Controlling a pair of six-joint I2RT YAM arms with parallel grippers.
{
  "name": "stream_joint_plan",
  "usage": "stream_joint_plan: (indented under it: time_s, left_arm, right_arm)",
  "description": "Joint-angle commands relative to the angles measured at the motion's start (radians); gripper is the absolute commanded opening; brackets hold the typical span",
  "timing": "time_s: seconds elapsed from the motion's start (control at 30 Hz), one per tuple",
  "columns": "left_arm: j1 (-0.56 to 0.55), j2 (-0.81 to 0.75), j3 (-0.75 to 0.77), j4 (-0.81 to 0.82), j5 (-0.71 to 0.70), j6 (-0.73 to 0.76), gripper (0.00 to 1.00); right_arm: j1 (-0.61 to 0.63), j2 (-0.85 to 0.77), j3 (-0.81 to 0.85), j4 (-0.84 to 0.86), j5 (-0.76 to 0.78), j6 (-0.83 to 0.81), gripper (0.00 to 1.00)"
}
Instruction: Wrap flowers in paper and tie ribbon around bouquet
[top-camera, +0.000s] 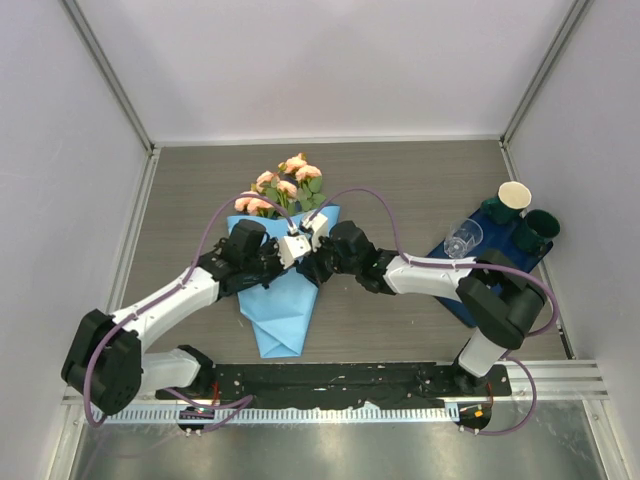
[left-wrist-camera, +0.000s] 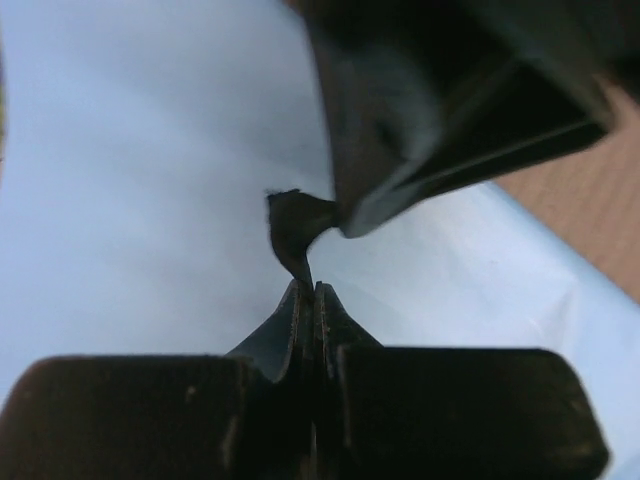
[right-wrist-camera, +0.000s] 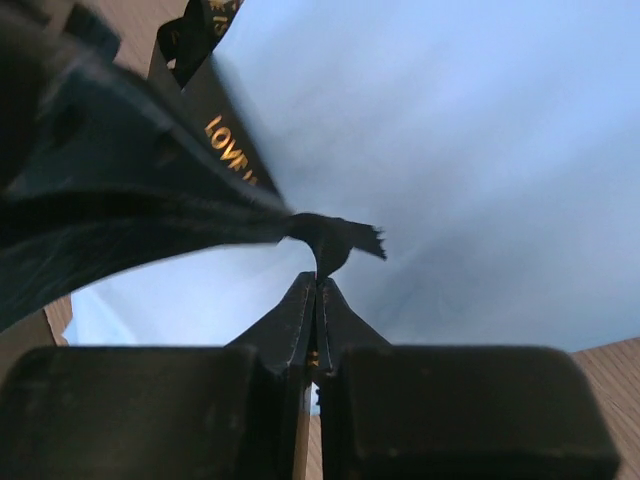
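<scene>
The bouquet lies mid-table: pink flowers (top-camera: 285, 185) stick out of the far end of a light blue paper (top-camera: 280, 310) cone. Both grippers meet just above the cone's upper part. In the left wrist view my left gripper (left-wrist-camera: 308, 287) is shut on a short dark end of the ribbon (left-wrist-camera: 290, 225). The right gripper's finger (left-wrist-camera: 440, 120) holds the same piece from the upper right. My right gripper (right-wrist-camera: 318, 280) is shut on the frayed ribbon end (right-wrist-camera: 345, 240). The black ribbon with gold lettering (right-wrist-camera: 230, 150) runs off to the upper left, over the paper (right-wrist-camera: 450, 130).
A dark navy mat (top-camera: 455, 290) lies at the right, with a clear tipped glass (top-camera: 462, 238) and two dark green cups (top-camera: 540, 225) on it. Pale walls enclose the table on three sides. Purple cables loop over both arms.
</scene>
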Motion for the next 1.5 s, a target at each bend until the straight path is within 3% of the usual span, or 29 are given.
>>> stream_joint_plan:
  time_s: [0.0, 0.07, 0.27, 0.3, 0.33, 0.37, 0.43, 0.57, 0.8, 0.93, 1.1, 1.27, 1.47]
  left_arm:
    - [0.003, -0.041, 0.081, -0.183, 0.163, -0.064, 0.00]
    - [0.003, -0.032, 0.101, -0.269, 0.184, -0.080, 0.00]
    - [0.009, -0.012, 0.106, -0.313, 0.244, -0.107, 0.00]
    - [0.011, 0.002, 0.115, -0.321, 0.257, -0.109, 0.00]
    - [0.018, 0.029, 0.123, -0.332, 0.270, -0.110, 0.00]
    - [0.027, 0.045, 0.133, -0.335, 0.316, -0.119, 0.00]
    - [0.055, 0.083, 0.138, -0.326, 0.353, -0.130, 0.00]
    - [0.077, 0.148, 0.178, -0.349, 0.402, -0.138, 0.00]
    - [0.095, 0.206, 0.216, -0.398, 0.470, -0.127, 0.00]
    - [0.106, 0.231, 0.250, -0.427, 0.510, -0.120, 0.00]
    - [0.115, 0.258, 0.268, -0.455, 0.524, -0.117, 0.00]
    - [0.124, 0.223, 0.244, -0.441, 0.527, -0.127, 0.00]
    - [0.127, 0.195, 0.226, -0.429, 0.536, -0.133, 0.00]
  right_arm:
    - [-0.003, -0.022, 0.054, -0.022, 0.081, 0.110, 0.09]
    - [-0.008, -0.029, 0.042, -0.028, 0.109, 0.127, 0.09]
    - [-0.017, -0.003, 0.057, -0.056, 0.132, 0.154, 0.11]
    - [-0.021, -0.010, 0.056, -0.063, 0.149, 0.165, 0.14]
    - [-0.026, -0.018, 0.057, -0.100, 0.167, 0.191, 0.29]
    - [-0.034, -0.039, 0.062, -0.123, 0.185, 0.202, 0.35]
    - [-0.035, -0.078, 0.053, -0.184, 0.199, 0.246, 0.44]
    - [-0.057, -0.176, -0.041, -0.208, 0.126, 0.363, 0.50]
    - [-0.101, -0.314, -0.226, 0.010, -0.131, 0.522, 0.53]
    - [-0.086, -0.323, -0.323, 0.187, -0.273, 0.510, 0.46]
    - [-0.083, -0.242, -0.322, 0.254, -0.304, 0.476, 0.38]
    - [-0.084, -0.098, -0.311, 0.377, -0.331, 0.493, 0.41]
    - [-0.100, -0.041, -0.303, 0.461, -0.353, 0.487, 0.49]
